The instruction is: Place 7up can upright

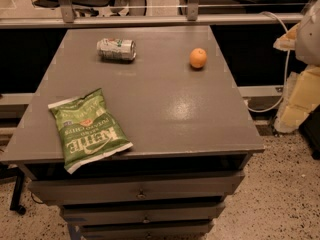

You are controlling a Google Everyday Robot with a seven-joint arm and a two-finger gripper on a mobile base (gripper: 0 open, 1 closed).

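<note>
Camera view, single. Grey desk (150, 109) is seen from above and in front, with drawers (137, 189) below it. 7up can (116, 49) is recorded lying on its side at the far left of the desk top, long axis running left to right. Which end carries the pull tab cannot be told. An orange (198, 58) is set at the far right, well apart from the can. A green chip bag (87, 129) lies flat at the near left, one corner hanging over the front edge.

The claw (301, 101) is taken to be the pale yellowish part at the right edge of the frame, beyond the desk's right side and well apart from the can. Whether it is open or closed cannot be told. Nothing is seen held in it.

Step judged: approach, grasp not begun.

- The reach is best routed above the orange.
- The can should be taken across its round body near mid-length, since a sideways nudge would likely set it rolling toward the desk's edge.
- Squeeze is to be kept light, as thin metal is expected to dent.
- A quarter turn is needed, and release only once the base sits flat on bare desk.
</note>
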